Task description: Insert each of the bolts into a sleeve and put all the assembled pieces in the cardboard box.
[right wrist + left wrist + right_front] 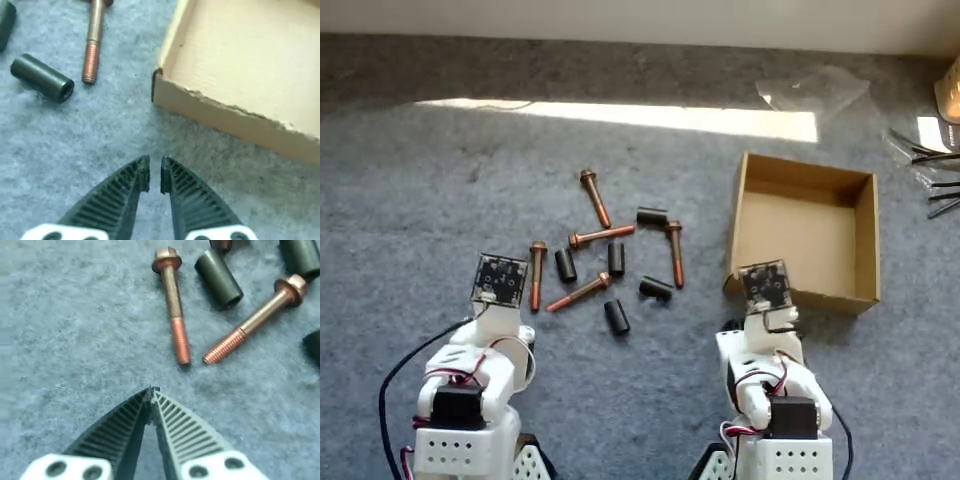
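Observation:
Several copper bolts and several black sleeves lie scattered on the grey carpet, all separate. One bolt (537, 275) lies nearest the left arm (480, 370), beside a sleeve (565, 265). In the left wrist view, my left gripper (151, 390) is shut and empty, just short of the threaded tips of two bolts (172, 305) (255, 322). The cardboard box (865, 240) stands open and empty at the right. My right gripper (155, 172) is slightly open and empty, low over the carpet by the box's near corner (165, 95), with a sleeve (42, 77) and a bolt (93, 42) off to one side.
A clear plastic bag (815, 90) lies beyond the box, and dark cables (930, 170) run along the right edge. A sunlit strip (620, 113) crosses the far carpet. Open carpet stretches left of the parts and between the two arms.

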Motion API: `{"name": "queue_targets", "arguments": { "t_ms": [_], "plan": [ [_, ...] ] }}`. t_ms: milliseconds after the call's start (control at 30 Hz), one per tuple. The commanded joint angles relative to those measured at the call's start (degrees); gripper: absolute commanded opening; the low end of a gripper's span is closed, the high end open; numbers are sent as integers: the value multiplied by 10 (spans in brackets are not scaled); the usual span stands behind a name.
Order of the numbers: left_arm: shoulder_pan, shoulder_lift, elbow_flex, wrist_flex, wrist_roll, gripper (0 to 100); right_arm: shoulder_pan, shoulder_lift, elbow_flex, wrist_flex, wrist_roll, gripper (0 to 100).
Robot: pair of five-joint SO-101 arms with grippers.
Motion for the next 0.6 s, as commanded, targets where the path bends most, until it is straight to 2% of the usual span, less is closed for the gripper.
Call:
{"name": "queue_targets", "arguments": {
  "t_ms": [0,67,233,400,567],
  "plan": [
    [-58,-4,12,-77,-136,11,-5,-5,58,11,64,41],
    [-92,-4,11,-118,-194,11,-4,-5,54,39,66,41],
    [-132,-3,-13,-181,-180,11,41,-4,-38,36,68,41],
    [-130,0,-112,-125,-182,11,51,-3,-127,44,93,43],
    [-95,0,-208,-50,-183,11,51,32,-223,115,98,43]
  ]
}}
